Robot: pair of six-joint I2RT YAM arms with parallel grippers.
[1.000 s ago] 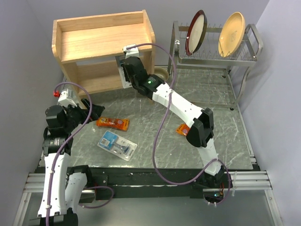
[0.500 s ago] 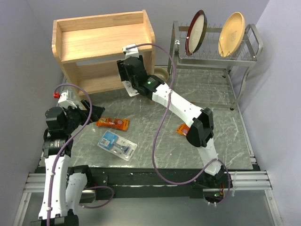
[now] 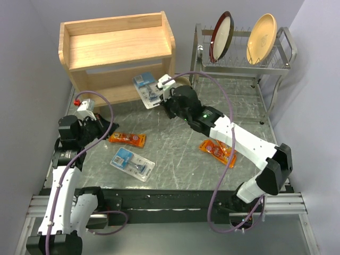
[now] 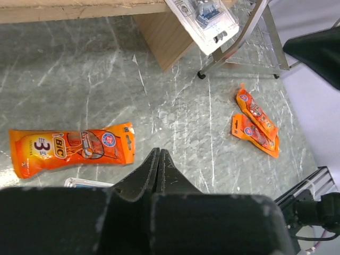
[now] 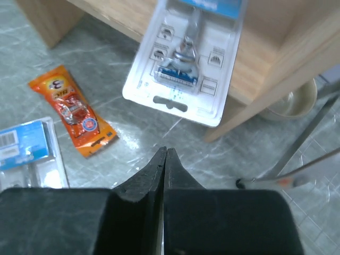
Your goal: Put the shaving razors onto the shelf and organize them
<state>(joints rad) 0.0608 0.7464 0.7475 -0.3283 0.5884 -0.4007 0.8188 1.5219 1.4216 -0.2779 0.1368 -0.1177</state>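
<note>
On the shelf's (image 3: pixel 119 50) lower tier, one blister pack (image 3: pixel 147 87) lies askew, its hang-hole end jutting past the front edge over the table (image 3: pixel 175 149). Four others lie off the shelf. A second blister pack (image 3: pixel 133 163) sits near the table's front, an orange pack (image 3: pixel 127 139) just beyond it, and two more orange packs (image 3: pixel 218 151) overlap to the right.

All look light and flat. The blisters are stiff, slick plastic, likely to skid if pushed and best taken by a card edge. The glossy orange sleeves look soft and crinkly, so a pinch at a sealed end should hold better than one across the middle. The overhanging pack could probably tip off if knocked.

Right gripper (image 5: pixel 163 154) hovers just in front of that pack, fingers pressed together and holding nothing. Its arm stretches across the table, bent at the elbow near the right front corner. Left gripper (image 4: pixel 159 156) is likewise closed and empty, poised over the table just beside the lone orange pack, its arm folded at the left. A dish rack (image 3: pixel 244 61) with two plates (image 3: pixel 220 37) stands right of the shelf.
</note>
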